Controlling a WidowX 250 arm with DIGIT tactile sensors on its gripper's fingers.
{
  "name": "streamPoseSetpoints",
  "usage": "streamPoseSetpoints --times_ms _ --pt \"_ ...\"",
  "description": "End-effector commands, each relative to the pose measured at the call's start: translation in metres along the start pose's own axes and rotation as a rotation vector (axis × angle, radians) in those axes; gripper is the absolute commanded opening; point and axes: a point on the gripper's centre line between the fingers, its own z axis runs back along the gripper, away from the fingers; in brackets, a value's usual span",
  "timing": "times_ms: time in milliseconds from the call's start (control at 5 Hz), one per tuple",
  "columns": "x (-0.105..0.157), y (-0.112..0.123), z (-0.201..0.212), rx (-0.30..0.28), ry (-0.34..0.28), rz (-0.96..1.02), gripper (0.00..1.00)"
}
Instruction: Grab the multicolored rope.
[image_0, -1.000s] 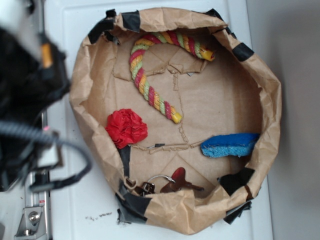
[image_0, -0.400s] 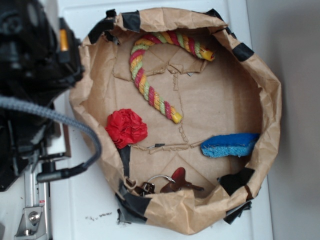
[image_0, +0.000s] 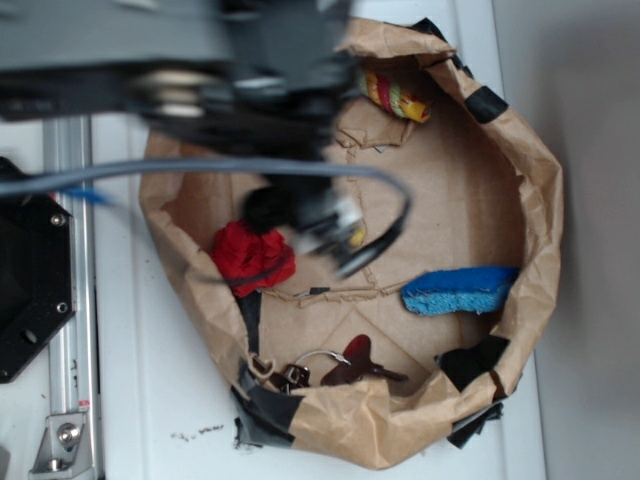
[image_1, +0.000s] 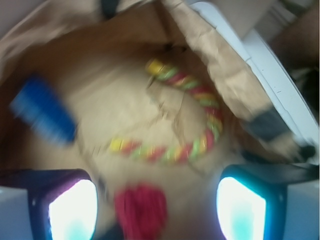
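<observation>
**Pincer spread above the paper-lined basin, rope lying free below**

In the wrist view the gripper (image_1: 155, 212) shows as two glowing pads at the bottom corners, one with a purple tint (image_1: 72, 210) and one teal, set wide apart with nothing between them. In the exterior view the arm (image_0: 250, 90) is a dark, motion-blurred mass stretched over the upper left of the paper basin (image_0: 530, 200), with a grey braided cable (image_0: 200, 170) looping from it.

The basin is a round, crumpled brown kraft-paper shell, its rim patched with strips of black tape (image_0: 485, 103) and its floor creased and torn in places.

The multicolored rope (image_1: 200, 135) lies on the basin floor, toward the far rim from the pincer. It is a thick twisted cord, banded red, yellow and pale green, bent like a cane with yellow ends. From outside its short end (image_0: 395, 97) shows near the top rim of the basin, and its other yellow tip peeks out beside the gripper; the arm hides the rest. Nothing touches it.

The red paper ball (image_0: 250, 255), wrinkled and roughly round, sits by the basin's left wall, directly under the pincer in the wrist view. The blue sponge (image_0: 460, 290), a porous rectangular slab, rests against the right wall. A metal ring with dark keys (image_0: 335, 368) lies by the lower rim.
</observation>
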Motion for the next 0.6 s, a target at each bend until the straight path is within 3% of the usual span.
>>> streamPoseSetpoints --times_ms 0,400 --pt "0.03 0.032 -0.036 0.042 -0.012 0.239 1.0" --pt "0.018 0.042 -0.043 0.064 0.028 0.305 1.0"
